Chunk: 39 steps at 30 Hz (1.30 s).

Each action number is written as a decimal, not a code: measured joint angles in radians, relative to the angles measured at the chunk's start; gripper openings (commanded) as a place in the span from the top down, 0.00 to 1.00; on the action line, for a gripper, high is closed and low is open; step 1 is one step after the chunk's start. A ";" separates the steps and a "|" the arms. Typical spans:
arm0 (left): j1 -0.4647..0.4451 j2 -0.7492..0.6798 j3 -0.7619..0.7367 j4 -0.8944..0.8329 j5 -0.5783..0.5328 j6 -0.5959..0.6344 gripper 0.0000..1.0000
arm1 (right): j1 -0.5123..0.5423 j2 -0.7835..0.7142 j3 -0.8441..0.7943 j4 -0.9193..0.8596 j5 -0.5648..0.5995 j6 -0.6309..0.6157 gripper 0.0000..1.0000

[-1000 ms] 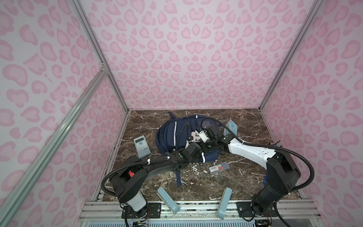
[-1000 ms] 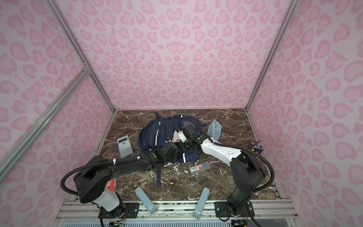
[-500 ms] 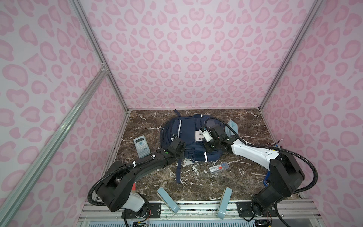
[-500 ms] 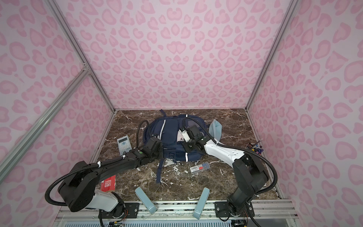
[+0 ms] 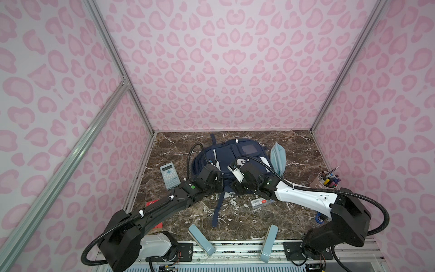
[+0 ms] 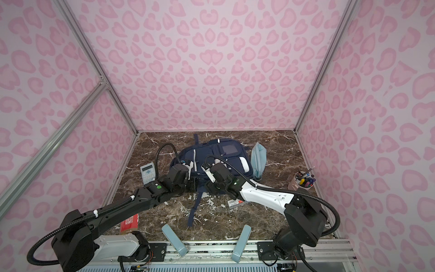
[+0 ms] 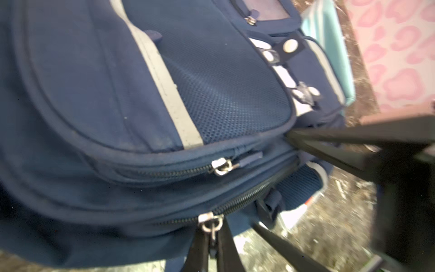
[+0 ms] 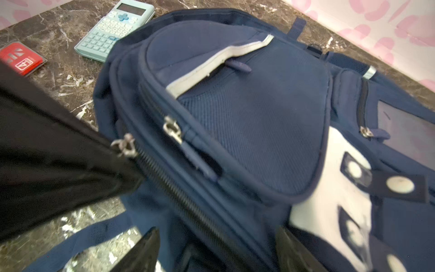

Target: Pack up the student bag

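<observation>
Left end effector (image 7: 211,235) is pinched together on a zipper pull (image 7: 210,225) at the student bag's (image 5: 237,150) 6 o'clock edge. The right end effector (image 8: 216,230) hovers just beside it, fingers wide apart, gripping nothing. The bag lies flat mid-surface (image 5: 296,146), with a calculator (image 5: 170,176) at its 9 o'clock and a light-blue pouch (image 5: 277,157) at 3.

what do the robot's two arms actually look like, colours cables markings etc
The left arm is black apart from a white base link, with white ties on its ribbed black cable. The right arm has a white forearm between black joints and a looping ribbed black hose. Each wrist carries a green light. The fingers are black and tapered.
</observation>
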 measured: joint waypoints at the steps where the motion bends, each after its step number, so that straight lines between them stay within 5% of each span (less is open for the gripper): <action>1: -0.002 -0.017 -0.001 -0.007 0.006 -0.007 0.97 | 0.000 0.013 0.000 0.023 0.006 -0.007 0.30; 3: -0.003 -0.046 -0.014 -0.008 0.018 -0.021 0.97 | 0.004 0.023 -0.004 0.059 0.010 -0.018 0.40; 8: 0.016 -0.086 -0.030 -0.029 0.026 -0.024 0.97 | 0.005 0.036 -0.024 0.131 0.014 -0.067 0.85; 11: 0.076 -0.093 -0.041 -0.029 0.048 -0.023 0.97 | 0.006 0.035 -0.029 0.133 0.011 -0.101 1.00; 18: 0.255 -0.063 -0.043 -0.048 0.008 0.014 0.97 | -0.027 0.003 -0.048 0.110 0.007 -0.141 1.00; 22: 0.380 -0.044 -0.027 -0.034 0.088 0.063 0.97 | -0.089 -0.008 -0.052 0.120 -0.092 -0.157 1.00; 27: 0.392 -0.101 -0.025 -0.023 0.172 0.082 0.97 | -0.168 0.006 -0.038 0.154 -0.180 -0.159 1.00; 28: 0.378 -0.116 -0.038 -0.019 0.175 0.080 0.97 | -0.177 0.014 -0.031 0.154 -0.172 -0.156 0.95; 31: 0.300 -0.147 -0.079 -0.014 0.174 0.050 0.97 | -0.210 0.022 -0.024 0.138 -0.154 -0.127 0.55; 33: 0.227 -0.142 -0.091 -0.014 0.168 0.019 0.97 | -0.229 0.012 -0.027 0.116 -0.118 -0.101 0.41; 35: 0.156 -0.124 -0.090 -0.012 0.154 -0.011 0.97 | -0.216 -0.034 -0.058 0.104 -0.055 -0.087 0.33; 39: 0.042 -0.069 -0.044 -0.010 0.148 -0.053 0.97 | -0.102 -0.201 -0.185 0.140 -0.028 -0.126 0.34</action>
